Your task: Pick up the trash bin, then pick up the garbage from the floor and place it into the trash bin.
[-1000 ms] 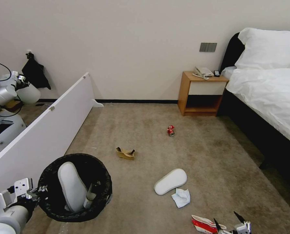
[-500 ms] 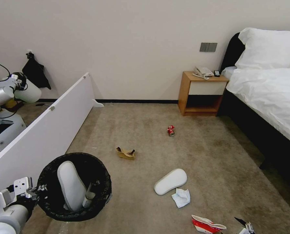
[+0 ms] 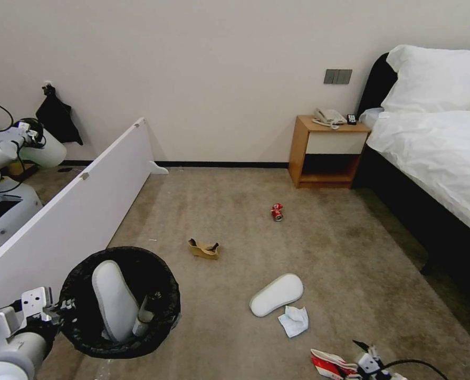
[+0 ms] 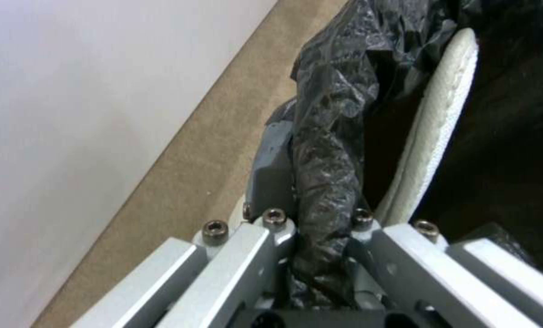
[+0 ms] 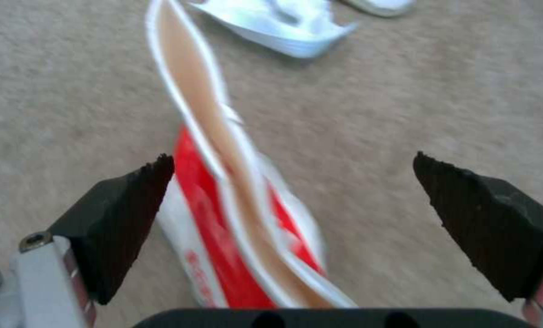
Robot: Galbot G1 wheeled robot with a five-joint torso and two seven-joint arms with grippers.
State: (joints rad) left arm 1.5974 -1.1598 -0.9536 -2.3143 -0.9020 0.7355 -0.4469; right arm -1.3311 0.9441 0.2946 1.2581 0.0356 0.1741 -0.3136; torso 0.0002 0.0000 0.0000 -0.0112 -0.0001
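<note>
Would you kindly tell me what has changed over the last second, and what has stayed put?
The right gripper has dropped lower over the red-white carton, its fingers open on either side, nothing grasped yet. The trash bin, held at its rim by the left gripper, drifted very slightly. The slipper, tissue, cardboard and can lie where they were.

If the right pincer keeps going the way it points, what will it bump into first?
Probably the carton: it lies on the carpet between the open right pincer's fingers, nothing in between, though depth is hard to judge.

Bare carpet (image 5: 441, 86) around carton (image 5: 235, 237) — tissue (image 5: 271, 23) beyond
</note>
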